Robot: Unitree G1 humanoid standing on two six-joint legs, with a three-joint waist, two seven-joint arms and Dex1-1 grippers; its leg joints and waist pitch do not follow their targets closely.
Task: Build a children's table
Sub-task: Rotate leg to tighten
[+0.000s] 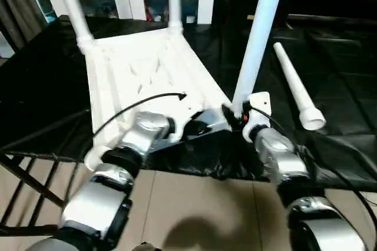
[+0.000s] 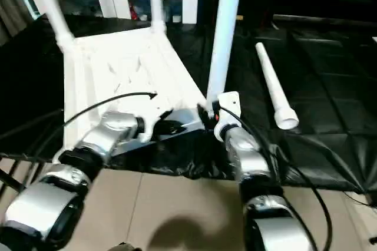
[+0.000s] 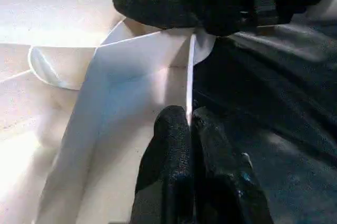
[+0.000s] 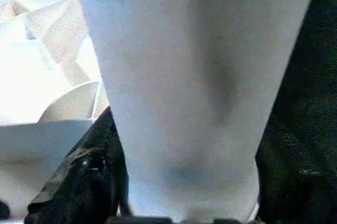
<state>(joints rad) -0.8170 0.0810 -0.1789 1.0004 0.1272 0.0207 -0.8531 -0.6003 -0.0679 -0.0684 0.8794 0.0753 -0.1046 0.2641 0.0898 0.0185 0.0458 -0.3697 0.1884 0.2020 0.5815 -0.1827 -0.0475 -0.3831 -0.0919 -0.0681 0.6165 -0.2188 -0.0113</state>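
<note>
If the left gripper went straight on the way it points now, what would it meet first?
Probably the tabletop's thin white edge wall, which the left gripper seems to pinch already; beyond that, the right gripper by the corner socket, though depth is unclear.

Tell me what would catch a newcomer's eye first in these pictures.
Probably the white children's table, lying upside down on the black work table with its ribbed underside up. Two legs stand in its far corners, and a third leg stands at the near right corner, where the right gripper sits at its base. A fourth leg lies loose on the black sheet to the right, and the left gripper pinches the table's near edge.
</note>
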